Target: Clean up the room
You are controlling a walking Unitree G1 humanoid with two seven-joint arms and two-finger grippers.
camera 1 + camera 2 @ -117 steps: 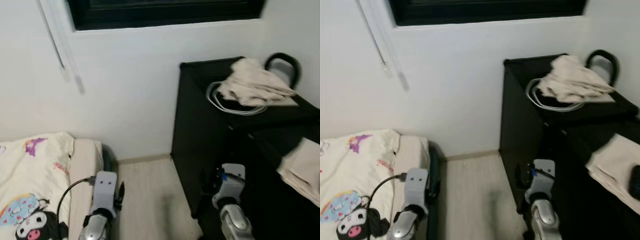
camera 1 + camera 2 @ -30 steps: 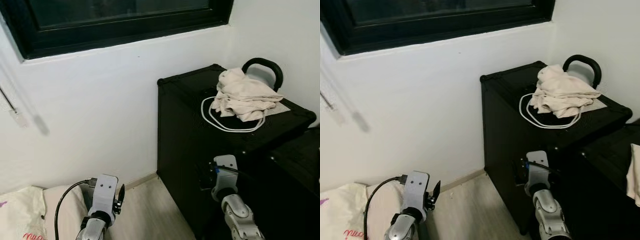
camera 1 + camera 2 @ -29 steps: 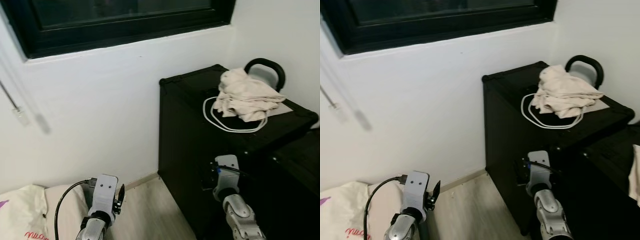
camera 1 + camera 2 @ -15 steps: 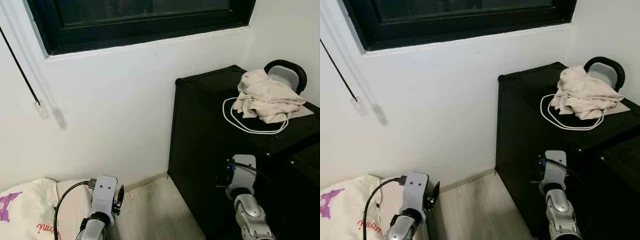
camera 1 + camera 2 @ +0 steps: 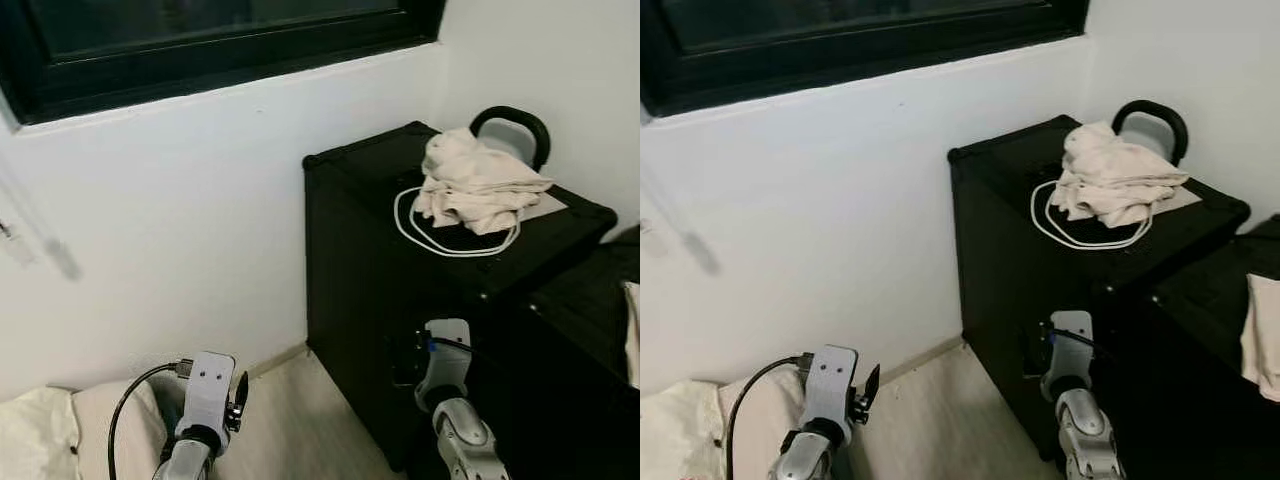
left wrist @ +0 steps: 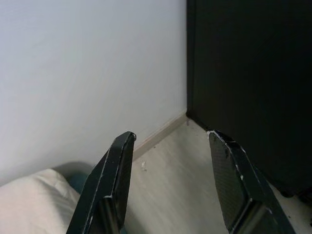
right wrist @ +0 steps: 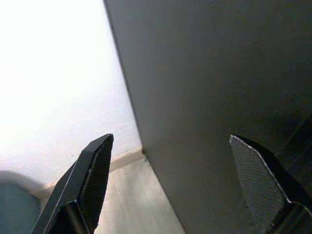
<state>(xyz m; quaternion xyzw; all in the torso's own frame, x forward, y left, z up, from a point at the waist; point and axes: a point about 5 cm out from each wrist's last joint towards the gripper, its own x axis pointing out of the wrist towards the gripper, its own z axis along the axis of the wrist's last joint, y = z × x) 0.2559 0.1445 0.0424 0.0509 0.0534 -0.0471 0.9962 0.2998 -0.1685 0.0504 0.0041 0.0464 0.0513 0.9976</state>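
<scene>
Crumpled beige cloth [image 5: 474, 184] heaped on top of the tall black cabinet [image 5: 380, 330], toward its back corner by the wall. Draped partly over a coiled white cable [image 5: 445, 232] that loops out in front of it on the same top. Behind the cloth, a black arched handle [image 5: 512, 128], perhaps part of a kettlebell or bag, hard to tell at this angle. Long spread of the heap roughly along the cabinet top, from the handle toward the front edge.

Lower and to the right, a second dark unit [image 5: 1215, 330] with a pale cloth [image 5: 1262, 340] hanging at its edge.

Right gripper [image 7: 173, 180] low against the cabinet's dark side face, fingers spread wide apart, nothing between them. Left gripper [image 6: 170, 178] likewise low, aimed at the floor seam [image 6: 161, 134] where white wall [image 5: 180, 220] meets cabinet, fingers apart and empty. Pale bedding [image 5: 60, 440] at the lower left beside that arm.

Beige cloth well above and slightly right of the right gripper, far right of the left one; right arm plainly the nearer one, standing just below the cabinet's front. Likely need: a lift straight up past the front edge, then a reach inward over the cable to the heap
</scene>
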